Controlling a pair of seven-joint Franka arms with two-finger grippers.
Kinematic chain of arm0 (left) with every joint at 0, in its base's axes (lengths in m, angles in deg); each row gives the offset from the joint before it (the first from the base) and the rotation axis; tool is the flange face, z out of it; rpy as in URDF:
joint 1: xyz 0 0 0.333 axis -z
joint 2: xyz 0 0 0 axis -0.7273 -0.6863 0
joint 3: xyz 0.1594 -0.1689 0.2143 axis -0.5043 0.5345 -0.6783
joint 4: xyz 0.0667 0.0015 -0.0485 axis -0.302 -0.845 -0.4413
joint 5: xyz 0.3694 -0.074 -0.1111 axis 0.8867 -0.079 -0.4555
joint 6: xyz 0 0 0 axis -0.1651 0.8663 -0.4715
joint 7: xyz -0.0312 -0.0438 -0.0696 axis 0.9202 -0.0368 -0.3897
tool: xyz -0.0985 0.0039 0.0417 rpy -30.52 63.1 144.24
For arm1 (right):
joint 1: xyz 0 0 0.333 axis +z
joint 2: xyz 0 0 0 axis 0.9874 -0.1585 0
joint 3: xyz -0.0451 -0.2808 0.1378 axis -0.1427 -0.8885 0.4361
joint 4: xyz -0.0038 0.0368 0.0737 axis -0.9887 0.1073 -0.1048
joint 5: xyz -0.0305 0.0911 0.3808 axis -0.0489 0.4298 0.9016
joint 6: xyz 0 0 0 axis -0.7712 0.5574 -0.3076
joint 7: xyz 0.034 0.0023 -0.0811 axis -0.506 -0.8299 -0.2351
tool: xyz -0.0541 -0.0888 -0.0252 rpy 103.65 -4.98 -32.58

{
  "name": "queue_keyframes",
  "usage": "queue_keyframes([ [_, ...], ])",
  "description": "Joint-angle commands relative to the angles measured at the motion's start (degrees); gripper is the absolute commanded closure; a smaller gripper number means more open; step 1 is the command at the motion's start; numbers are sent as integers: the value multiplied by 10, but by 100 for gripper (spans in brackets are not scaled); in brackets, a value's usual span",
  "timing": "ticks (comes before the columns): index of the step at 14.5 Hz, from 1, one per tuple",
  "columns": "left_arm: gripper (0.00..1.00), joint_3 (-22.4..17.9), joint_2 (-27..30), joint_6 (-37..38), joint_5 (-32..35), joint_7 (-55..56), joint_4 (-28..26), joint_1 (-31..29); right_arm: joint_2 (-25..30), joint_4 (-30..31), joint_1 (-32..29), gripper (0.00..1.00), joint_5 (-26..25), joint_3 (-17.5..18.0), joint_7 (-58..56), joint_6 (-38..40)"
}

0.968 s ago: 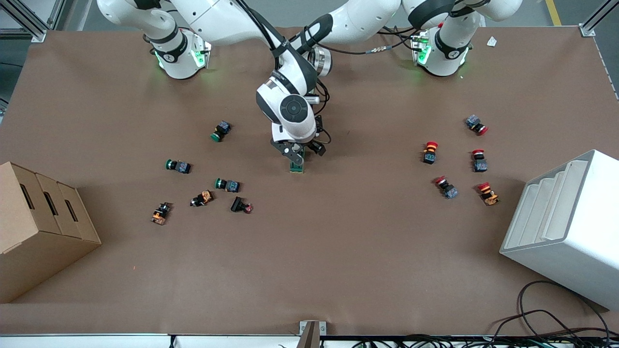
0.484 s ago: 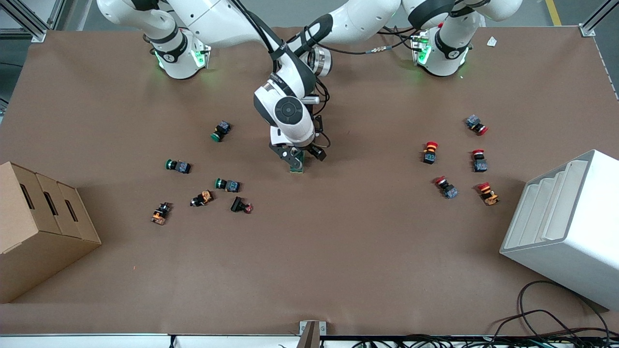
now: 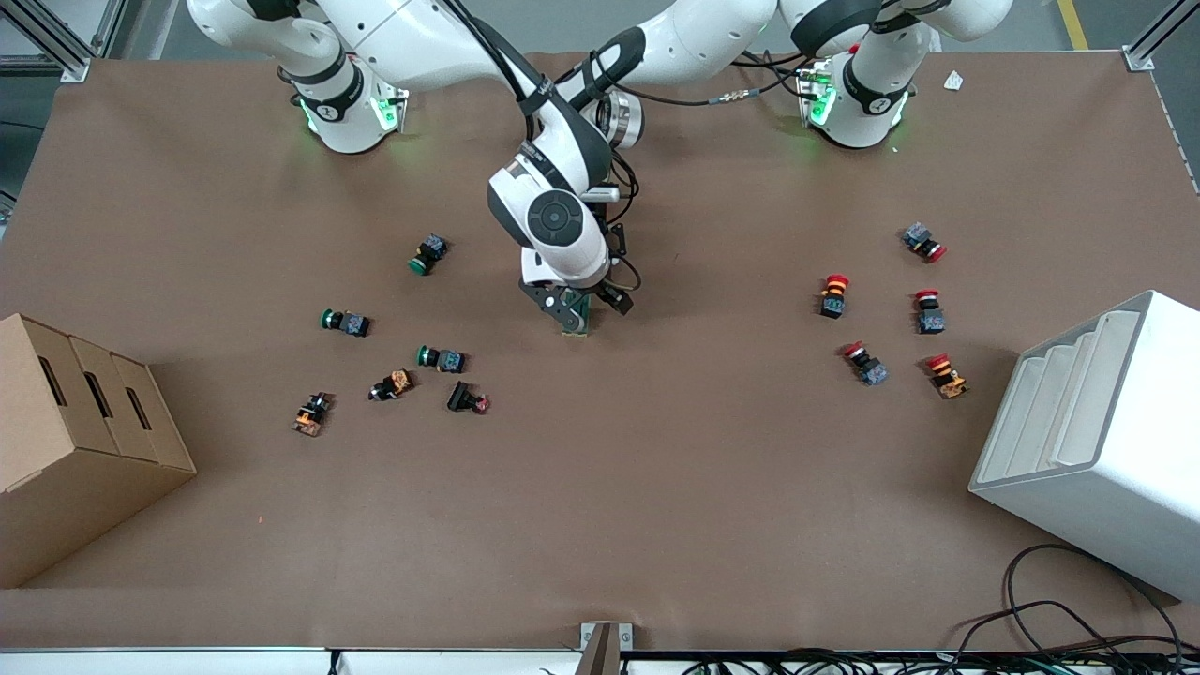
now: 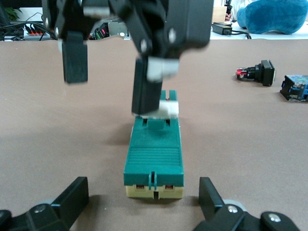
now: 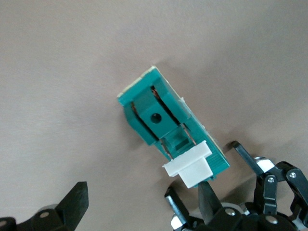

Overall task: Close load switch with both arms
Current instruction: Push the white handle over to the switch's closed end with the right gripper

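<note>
Item 1: load switch (image 4: 154, 156), flat at table centre. My right gripper (image 5: 139, 202), spread, 1 finger on its white lever (image 4: 168, 109) to press. My left gripper (image 4: 143, 198), spread, straddles the base to brace.

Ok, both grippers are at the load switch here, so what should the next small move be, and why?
Probably close the left gripper on the load switch to brace it. Its open fingers flank the switch body without touching it, while one finger of the open right gripper rests against the white lever, placed to push. Pushing an unheld switch would likely just slide it.
</note>
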State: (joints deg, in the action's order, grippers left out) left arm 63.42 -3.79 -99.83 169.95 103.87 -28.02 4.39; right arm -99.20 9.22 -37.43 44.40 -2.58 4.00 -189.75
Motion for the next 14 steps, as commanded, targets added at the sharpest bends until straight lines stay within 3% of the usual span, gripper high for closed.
queue_keyframes([
  [1, 0, -1, -42, -30, -4, -1, 18, -3, -14, -32, -25, 0, -6, -4, -30, -22],
  [14, 0, -4, -43, -30, -4, -1, 17, -6, -35, -53, -42, 0, -9, -5, -63, -28],
])
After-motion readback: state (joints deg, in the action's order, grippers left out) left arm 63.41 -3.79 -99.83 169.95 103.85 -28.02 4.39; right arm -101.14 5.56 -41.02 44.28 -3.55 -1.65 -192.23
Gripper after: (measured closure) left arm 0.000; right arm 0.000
